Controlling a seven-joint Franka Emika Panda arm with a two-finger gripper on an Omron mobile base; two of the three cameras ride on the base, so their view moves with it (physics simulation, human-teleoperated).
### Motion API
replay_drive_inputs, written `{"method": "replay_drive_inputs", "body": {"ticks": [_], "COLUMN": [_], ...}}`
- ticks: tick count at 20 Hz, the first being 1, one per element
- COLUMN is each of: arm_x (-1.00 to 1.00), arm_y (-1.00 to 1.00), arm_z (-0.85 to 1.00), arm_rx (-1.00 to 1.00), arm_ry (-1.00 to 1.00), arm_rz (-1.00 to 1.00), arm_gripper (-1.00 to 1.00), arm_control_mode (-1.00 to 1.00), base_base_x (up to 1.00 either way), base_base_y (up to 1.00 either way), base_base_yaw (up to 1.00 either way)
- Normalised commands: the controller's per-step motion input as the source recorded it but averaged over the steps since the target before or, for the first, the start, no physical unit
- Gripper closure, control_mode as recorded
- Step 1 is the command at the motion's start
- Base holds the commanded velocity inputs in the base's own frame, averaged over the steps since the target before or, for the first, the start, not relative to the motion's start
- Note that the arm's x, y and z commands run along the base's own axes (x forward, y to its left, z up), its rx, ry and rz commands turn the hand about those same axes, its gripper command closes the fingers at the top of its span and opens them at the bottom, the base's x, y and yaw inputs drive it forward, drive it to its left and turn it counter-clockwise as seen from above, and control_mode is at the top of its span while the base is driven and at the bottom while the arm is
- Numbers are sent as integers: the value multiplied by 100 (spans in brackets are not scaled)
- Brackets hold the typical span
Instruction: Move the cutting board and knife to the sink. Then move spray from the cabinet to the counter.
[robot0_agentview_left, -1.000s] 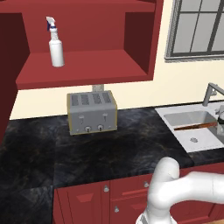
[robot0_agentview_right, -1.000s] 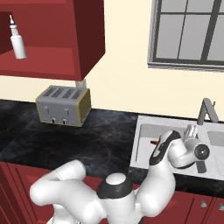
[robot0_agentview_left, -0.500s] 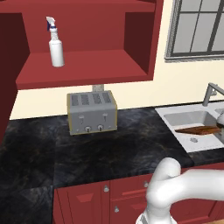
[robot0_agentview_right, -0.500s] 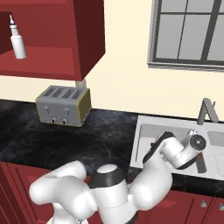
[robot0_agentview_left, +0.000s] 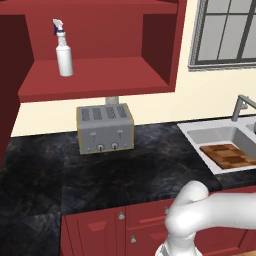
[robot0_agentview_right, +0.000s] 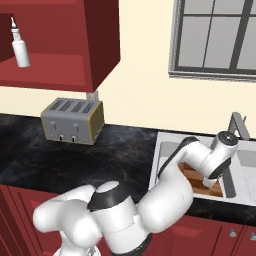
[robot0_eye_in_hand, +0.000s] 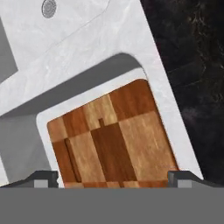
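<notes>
The checkered wooden cutting board (robot0_eye_in_hand: 114, 140) lies flat in the white sink (robot0_eye_in_hand: 87, 52), seen also as the cutting board (robot0_agentview_left: 229, 155) in the sink (robot0_agentview_left: 215, 134). My gripper (robot0_eye_in_hand: 112, 176) hovers right above the board, open wide, with nothing between its fingertips (robot0_eye_in_hand: 43, 177). In the right base view the gripper (robot0_agentview_right: 212, 175) hangs over the cutting board (robot0_agentview_right: 196, 181). The knife is out of view. The white spray (robot0_agentview_left: 63, 49) stands upright on the shelf of the open red cabinet (robot0_agentview_left: 100, 75), far left of the arm. Black counter (robot0_agentview_left: 130, 165) runs below it.
A grey toaster (robot0_agentview_left: 105, 128) stands on the counter under the cabinet. The grey faucet (robot0_agentview_right: 238, 125) rises behind the sink, close to my hand. A round drain (robot0_eye_in_hand: 49, 7) sits in the neighbouring basin. A window (robot0_agentview_right: 215, 35) is above the sink.
My hand has turned to point down above the sink, now open. The cutting board now lies flat in the basin.
</notes>
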Motion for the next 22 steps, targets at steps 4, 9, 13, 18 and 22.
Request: {"method": "replay_drive_inputs", "body": {"ticks": [4,9,13,18,22], "arm_x": [-58,-73,-81,-58,-41], "arm_y": [4,20,47,85,100], "arm_z": [53,30,47,54,42], "arm_rx": [0,0,0,0,0], "arm_ry": [12,7,6,3,0], "arm_rz": [0,1,1,0,1], "arm_gripper": [-100,-100,-100,-100,-100], "arm_control_mode": [-100,-100,-100,-100,-100], "base_base_x": [0,0,0,0,0], "base_base_y": [0,0,0,0,0], "base_base_yaw": [0,0,0,0,0]}}
